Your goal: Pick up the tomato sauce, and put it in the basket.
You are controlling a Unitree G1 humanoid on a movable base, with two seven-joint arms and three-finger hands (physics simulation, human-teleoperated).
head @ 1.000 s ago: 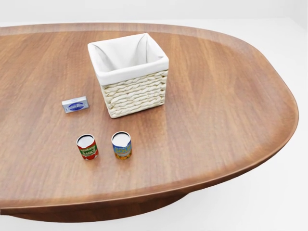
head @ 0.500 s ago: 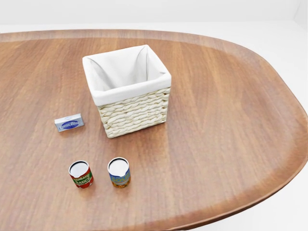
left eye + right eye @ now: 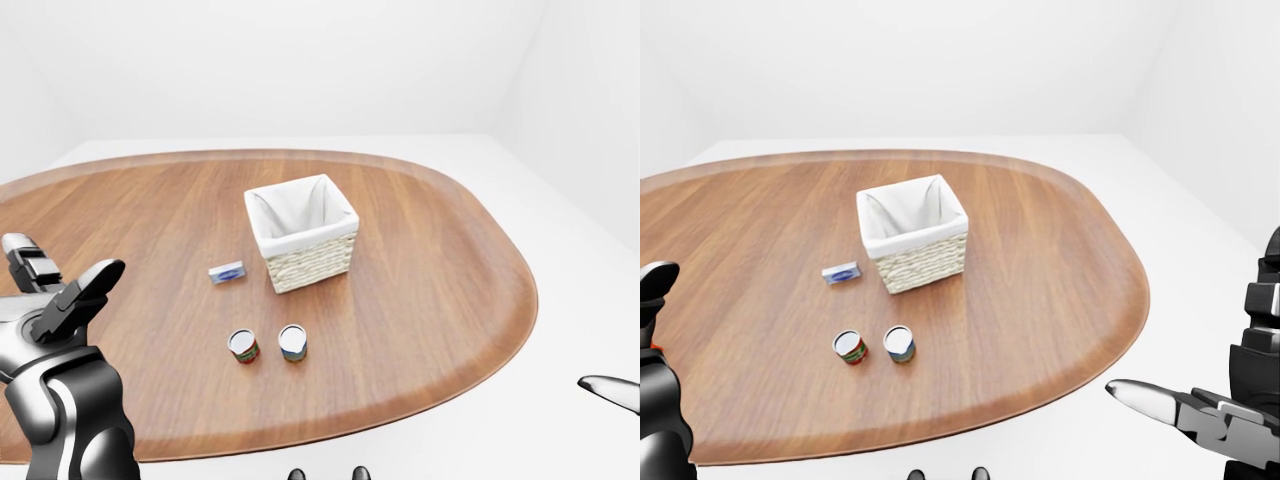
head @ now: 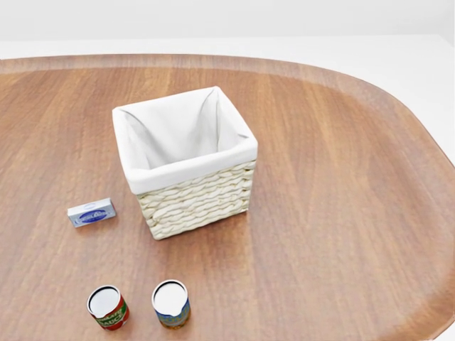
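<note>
The tomato sauce (image 4: 107,307) is a small red and green can standing upright on the wooden table (image 4: 341,177), at the bottom left of the head view. A white-lined wicker basket (image 4: 199,199) stands above and to the right of it, with bare table between them. My left hand (image 3: 65,278) is open and empty at the lower left of the left-eye view, well to the left of the can (image 3: 243,346). My right hand (image 3: 1185,408) is open and empty at the lower right of the right-eye view, off the table's edge.
A blue and yellow can (image 4: 171,303) stands just right of the tomato sauce. A small blue and white box (image 4: 92,212) lies flat to the left of the basket. The table's rounded edge curves along the right of the views.
The camera has moved closer to the table: basket, cans and box have grown and slid down in the head view. Nothing on the table has moved.
</note>
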